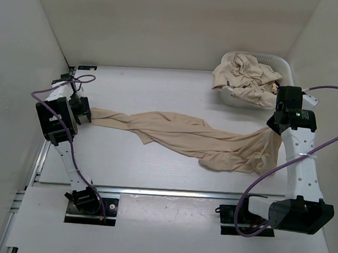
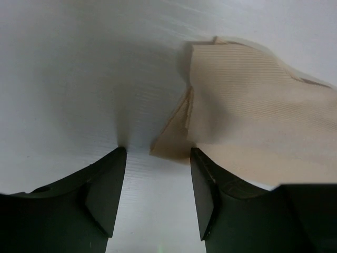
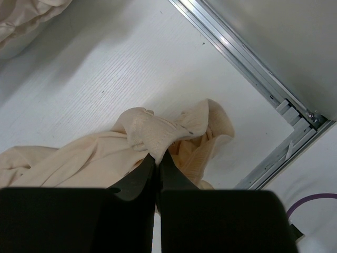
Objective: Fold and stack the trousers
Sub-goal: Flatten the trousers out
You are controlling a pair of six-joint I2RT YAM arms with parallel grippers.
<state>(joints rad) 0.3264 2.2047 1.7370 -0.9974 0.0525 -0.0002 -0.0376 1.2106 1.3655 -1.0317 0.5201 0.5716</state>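
1 pair of trousers (image 1: 185, 140) lies stretched across the table. My right gripper (image 3: 157, 158) pinches its bunched end at 3 o'clock; my left gripper (image 2: 158, 174), spread, should close on only a corner of the 9 o'clock hem.

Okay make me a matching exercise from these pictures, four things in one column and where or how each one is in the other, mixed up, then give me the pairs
Column one:
1. left gripper
2. right gripper
3. stretched-out trousers
4. laundry basket

Column two:
A. far right corner of the table, filled with crumpled beige cloth
B. fingers apart, low over the table at a trouser-leg end
C. lying lengthwise across the table between the two arms
D. fingers pinched on bunched fabric

Pairs: 1-B, 2-D, 3-C, 4-A
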